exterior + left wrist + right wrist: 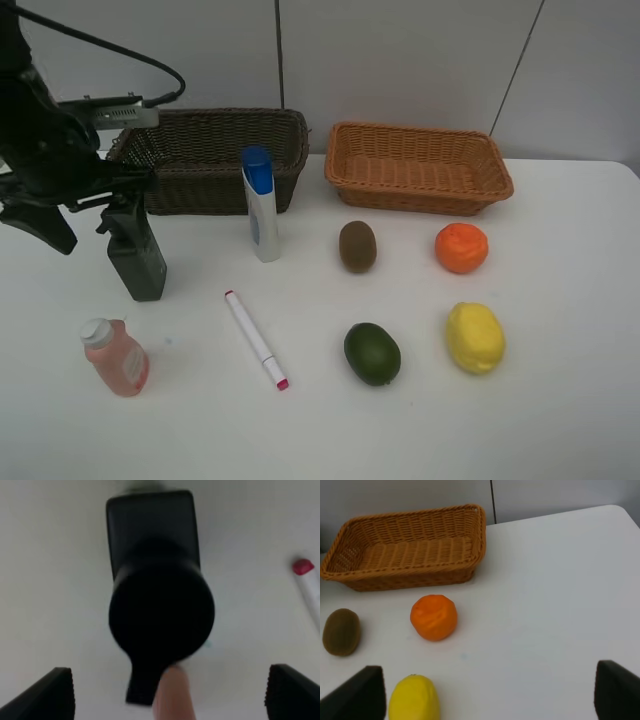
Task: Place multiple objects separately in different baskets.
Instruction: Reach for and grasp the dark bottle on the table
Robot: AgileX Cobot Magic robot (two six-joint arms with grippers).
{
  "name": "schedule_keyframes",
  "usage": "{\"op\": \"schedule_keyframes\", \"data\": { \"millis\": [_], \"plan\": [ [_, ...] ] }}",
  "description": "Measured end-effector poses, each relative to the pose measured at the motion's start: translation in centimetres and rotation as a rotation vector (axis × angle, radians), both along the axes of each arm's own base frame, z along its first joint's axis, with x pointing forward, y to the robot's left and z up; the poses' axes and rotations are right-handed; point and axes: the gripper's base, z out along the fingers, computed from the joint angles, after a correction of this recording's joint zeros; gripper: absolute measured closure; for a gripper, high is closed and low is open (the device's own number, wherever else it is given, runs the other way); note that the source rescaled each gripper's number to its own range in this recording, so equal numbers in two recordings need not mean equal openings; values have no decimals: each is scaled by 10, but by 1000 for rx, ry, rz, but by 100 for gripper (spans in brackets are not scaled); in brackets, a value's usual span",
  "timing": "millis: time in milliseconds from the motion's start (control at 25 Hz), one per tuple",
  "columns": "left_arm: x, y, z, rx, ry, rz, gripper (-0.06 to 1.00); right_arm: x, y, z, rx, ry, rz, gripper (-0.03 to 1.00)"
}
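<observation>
My left gripper (90, 215) hangs open just above the dark green pump bottle (136, 258), which stands upright; its pump head (161, 612) lies between the spread fingertips (50, 695) without touching them. A white blue-capped tube (261, 203) stands before the dark brown basket (200, 190). The marker (255, 340) and pink bottle (116, 357) lie nearer the front. Kiwi (357, 246), orange (461, 247), lemon (475, 337) and green fruit (372, 353) sit before the tan basket (418, 198). My right gripper (490, 695) is open and holds nothing, with the orange (434, 617) ahead of it.
Both baskets stand side by side along the table's back edge against the wall. Bare white tabletop (570, 300) stretches to the right of the fruits. The left arm's cable loops above the dark basket.
</observation>
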Motion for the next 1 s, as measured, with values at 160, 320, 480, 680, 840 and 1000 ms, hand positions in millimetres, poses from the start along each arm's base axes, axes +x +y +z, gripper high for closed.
{"op": "schedule_keyframes", "data": {
  "millis": [160,320,480,680,840,1000],
  "plan": [
    [11,-2,-21,13,42,2,-6,0,0,0,0,0,0,0],
    [16,-3,-35,27,46,-2,-6,0,0,0,0,0,0,0],
    [20,-3,-44,28,43,0,-6,0,0,0,0,0,0,0],
    [22,-4,-46,27,32,21,7,0,0,0,0,0,0,0],
    [22,-3,-46,33,31,18,59,0,0,0,0,0,0,0],
    [22,-3,-46,39,31,12,57,0,0,0,0,0,0,0]
  ]
}}
